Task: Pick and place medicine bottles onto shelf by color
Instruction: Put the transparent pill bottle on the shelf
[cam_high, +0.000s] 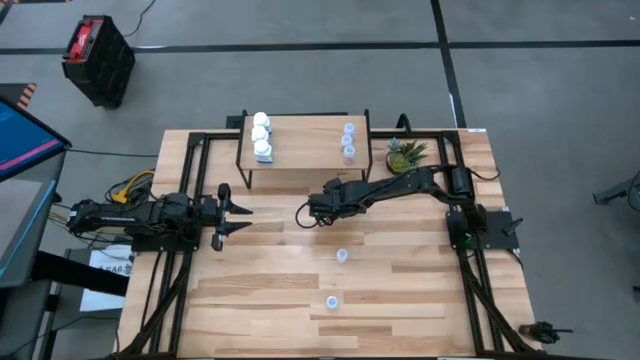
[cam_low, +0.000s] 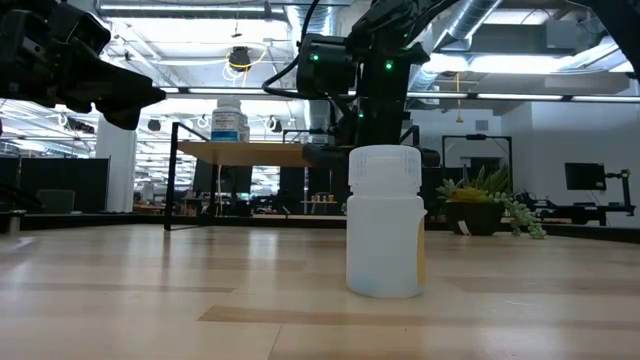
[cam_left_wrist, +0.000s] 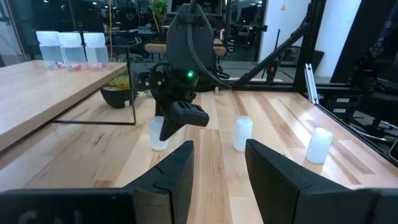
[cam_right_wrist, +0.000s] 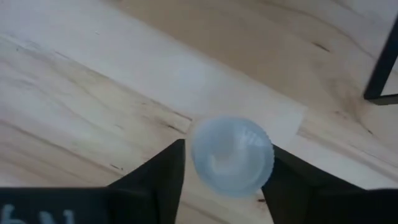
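The shelf (cam_high: 300, 160) stands at the table's far middle. Three white medicine bottles (cam_high: 261, 135) stand on its left end and three translucent ones (cam_high: 348, 141) on its right end. Two more translucent bottles (cam_high: 342, 256) (cam_high: 332, 301) stand on the table nearer the front. My right gripper (cam_high: 318, 216) is just in front of the shelf, pointing steeply down over another translucent bottle (cam_right_wrist: 231, 155), its fingers at either side of the cap. My left gripper (cam_high: 240, 213) waits level at the table's left, holding nothing, with a gap between its fingers (cam_left_wrist: 217, 162). My right gripper has the translucent bottle's ribbed cap (cam_right_wrist: 264, 163) between its two fingers, one at each side. The fingers come from above, slanting down. The bottle stands upright with its base on the table (cam_left_wrist: 158, 144).
A small green potted plant (cam_high: 405, 154) sits right of the shelf. The shelf's black legs (cam_right_wrist: 380, 74) are close beside my right gripper. In the low view the nearest table bottle (cam_low: 385, 220) fills the foreground. Bare tabletop lies toward the front and left.
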